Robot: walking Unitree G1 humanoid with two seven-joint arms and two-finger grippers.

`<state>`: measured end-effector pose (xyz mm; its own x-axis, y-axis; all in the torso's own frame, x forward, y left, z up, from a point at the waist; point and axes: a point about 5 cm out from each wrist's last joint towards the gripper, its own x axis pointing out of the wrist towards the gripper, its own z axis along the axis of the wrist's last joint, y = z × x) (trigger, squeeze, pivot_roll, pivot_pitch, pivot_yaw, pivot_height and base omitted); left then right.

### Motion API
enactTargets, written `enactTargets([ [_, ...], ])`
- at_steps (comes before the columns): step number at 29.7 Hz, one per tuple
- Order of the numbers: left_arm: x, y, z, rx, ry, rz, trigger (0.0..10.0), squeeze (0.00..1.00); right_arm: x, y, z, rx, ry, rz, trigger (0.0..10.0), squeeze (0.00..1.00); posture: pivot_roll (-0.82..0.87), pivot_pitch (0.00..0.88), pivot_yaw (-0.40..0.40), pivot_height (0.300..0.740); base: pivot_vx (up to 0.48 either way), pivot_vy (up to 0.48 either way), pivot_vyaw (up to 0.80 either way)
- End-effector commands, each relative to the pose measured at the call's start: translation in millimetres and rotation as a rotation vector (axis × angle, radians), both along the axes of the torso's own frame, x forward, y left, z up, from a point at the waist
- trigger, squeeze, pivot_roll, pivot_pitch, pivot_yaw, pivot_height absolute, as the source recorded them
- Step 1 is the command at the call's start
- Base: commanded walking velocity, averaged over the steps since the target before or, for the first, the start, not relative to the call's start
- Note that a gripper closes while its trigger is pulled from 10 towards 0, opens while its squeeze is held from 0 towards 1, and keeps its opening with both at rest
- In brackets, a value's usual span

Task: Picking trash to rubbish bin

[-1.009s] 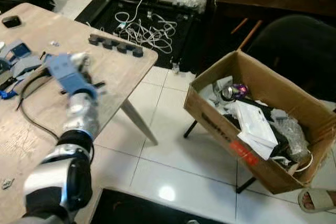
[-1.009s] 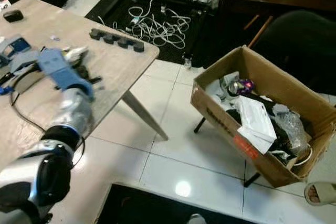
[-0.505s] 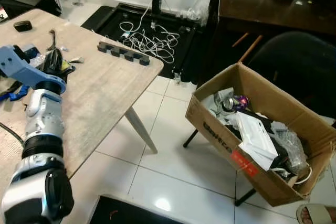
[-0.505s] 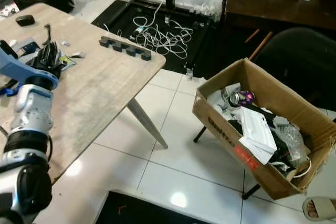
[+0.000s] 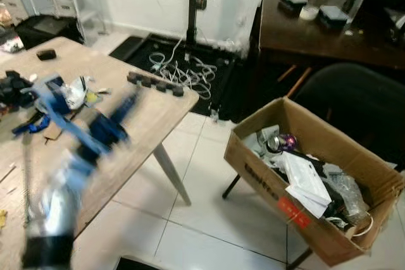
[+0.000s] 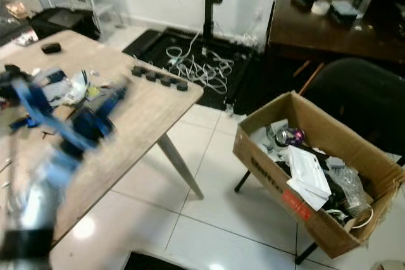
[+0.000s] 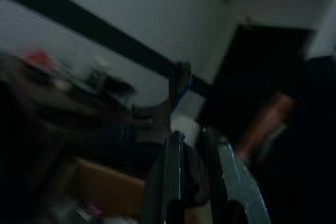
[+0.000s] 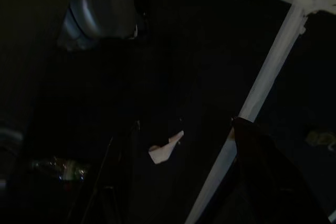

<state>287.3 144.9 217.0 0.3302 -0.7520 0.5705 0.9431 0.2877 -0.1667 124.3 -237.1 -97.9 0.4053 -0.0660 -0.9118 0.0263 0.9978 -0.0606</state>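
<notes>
I see a tangle of white cables (image 5: 183, 71) on a black mat (image 5: 136, 49), a dark desk (image 5: 316, 33) and a black chair (image 5: 354, 105), all well beyond the blurred fingers.

White tiled floor (image 5: 209, 181); wooden table (image 5: 149, 109); dark desk (image 5: 316, 33).

- Cardboard box (image 5: 272, 167) serving as rubbish bin: brown, open-topped, tilted, propped on dark legs over the white tile floor, to the right of the wooden table.
- Box holds a heap of trash: white paper packet (image 5: 306, 181) on top, crumpled clear plastic (image 5: 345, 191) toward the right end, a shiny purple-tinted can (image 5: 283, 142) near the back left corner.
- Red label (image 5: 293, 211) on the box's front wall, with dark printed lettering beside it.
- Crumpled white wrapper (image 5: 77, 91) lying on the table among clutter.
</notes>
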Motion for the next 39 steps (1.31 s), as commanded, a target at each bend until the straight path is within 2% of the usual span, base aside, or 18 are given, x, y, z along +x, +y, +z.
enactTargets([
  [1, -20.7, -24.2, -13, 0.016, -0.007, -0.163, 10.0, 0.00, -13.2, 3.0, -5, 0.000, 0.055, -0.001, 10.0, 0.00, -0.16, 0.133, 0.018, 0.740, 0.000, 0.000, 0.00],
  [3, -27.3, -31.6, -22, 0.009, 0.025, -0.205, 10.0, 0.00, -12.8, 3.7, -5, 0.000, 0.058, -0.001, 10.0, 0.00, -0.16, 0.127, 0.014, 0.740, 0.000, 0.000, 0.00],
  [8, -25.0, -39.4, -36, -0.026, 0.095, -0.184, 10.0, 0.00, -10.2, 3.2, -5, -0.014, 0.074, 0.032, 10.0, 0.00, -0.13, 0.112, 0.002, 0.740, 0.000, 0.000, -0.11],
  [10, -28.8, -41.9, -40, -0.051, 0.124, -0.206, 10.0, 0.00, -8.2, 2.6, -4, -0.034, 0.090, 0.066, 10.0, 0.00, -0.11, 0.107, -0.008, 0.740, 0.000, 0.000, -0.78],
  [15, -32.0, -45.9, -48, -0.037, 0.152, -0.212, 10.0, 0.00, -3.9, 2.8, -3, -0.045, 0.089, 0.081, 10.0, 0.00, -0.11, 0.104, -0.012, 0.740, 0.000, 0.000, -0.78],
  [16, -32.2, -49.7, -56, -0.017, 0.176, -0.192, 10.0, 0.00, 1.2, 2.0, -1, -0.057, 0.083, 0.095, 10.0, 0.00, -0.11, 0.104, -0.016, 0.740, 0.000, 0.000, -0.78],
  [20, -26.1, -54.4, -65, 0.013, 0.213, -0.123, 10.0, 0.00, 5.0, 0.1, 0, -0.069, 0.081, 0.110, 10.0, 0.00, -0.10, 0.102, -0.022, 0.740, 0.000, 0.000, -0.78],
  [24, -18.1, -57.0, -69, 0.030, 0.242, -0.052, 10.0, 0.00, 5.4, -0.6, 1, -0.077, 0.091, 0.127, 10.0, 0.00, -0.11, 0.105, -0.023, 0.740, 0.000, 0.000, -0.78],
  [32, -16.1, -58.0, -70, 0.030, 0.262, -0.027, 10.0, 0.00, 3.1, 0.0, 0, -0.078, 0.102, 0.137, 10.0, 0.00, -0.10, 0.108, -0.020, 0.740, 0.000, 0.000, -0.78],
  [39, -15.1, -61.1, -74, 0.074, 0.266, -0.010, 10.0, 0.00, -0.6, 2.5, -2, -0.075, 0.114, 0.145, 10.0, 0.00, -0.10, 0.103, -0.010, 0.740, 0.000, 0.000, -0.78],
])
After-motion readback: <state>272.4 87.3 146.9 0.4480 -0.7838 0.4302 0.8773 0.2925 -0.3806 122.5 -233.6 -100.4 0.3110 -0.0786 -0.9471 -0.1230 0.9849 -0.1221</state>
